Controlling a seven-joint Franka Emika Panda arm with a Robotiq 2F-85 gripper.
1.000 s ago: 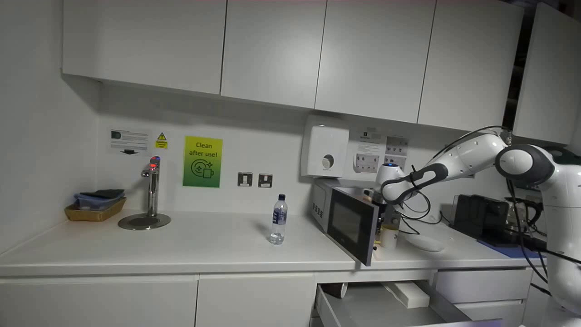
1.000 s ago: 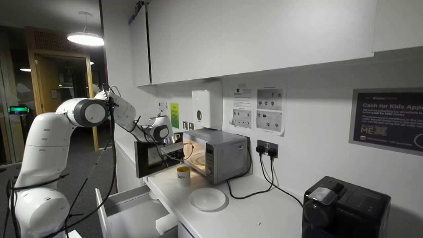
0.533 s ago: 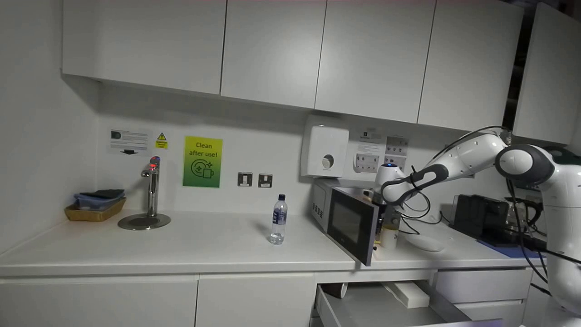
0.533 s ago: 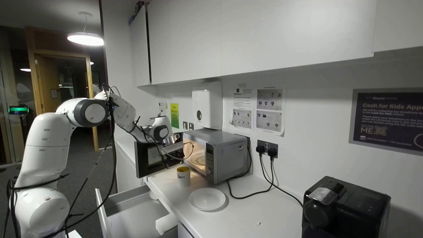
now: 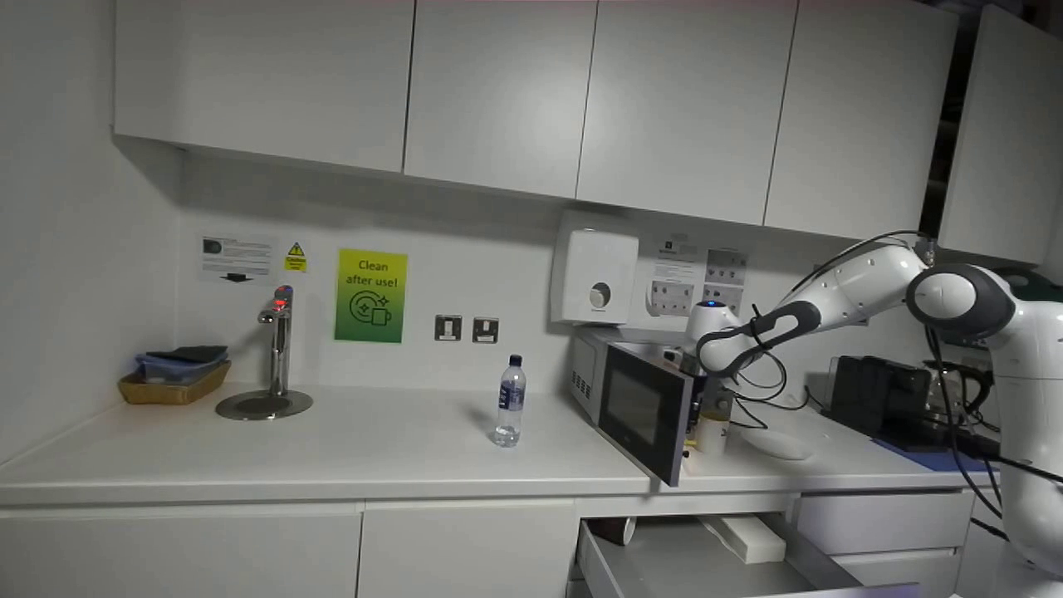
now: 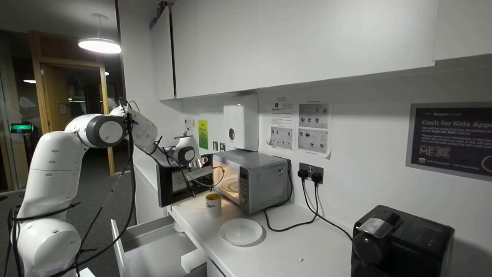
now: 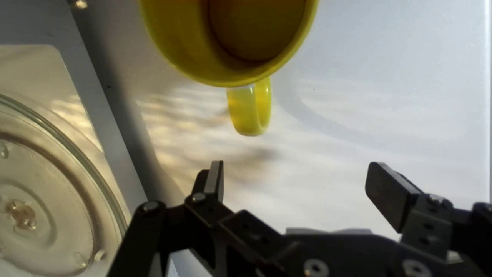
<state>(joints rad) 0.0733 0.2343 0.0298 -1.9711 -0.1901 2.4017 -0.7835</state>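
Cupboards [image 5: 507, 100], white and flat-fronted, lined the kitchen wall [image 5: 473, 266] above a long white worktop [image 5: 374, 448]. Below, a drawer [image 5: 673, 569] stood pulled out. A grey microwave [image 6: 265, 181] sat on the worktop, its door [image 5: 635, 407] swung wide and its interior [image 6: 227, 173] lit. In an exterior view a dark poster [image 6: 453, 138] read "Cash for Kids" and "SCAN ME"; elsewhere on the wall, a green-and-yellow sign [image 5: 370, 296] read "Clean after use!" The claw [image 7: 294, 169] hung released, fingers [image 7: 215, 181] well apart. Near a white plate [image 6: 241, 232] stood a yellow-lined mug [image 6: 214, 211], upright before the microwave, its handle [image 7: 246, 111] toward the claw but apart; dark print [image 6: 210, 206] on its side was illegible.
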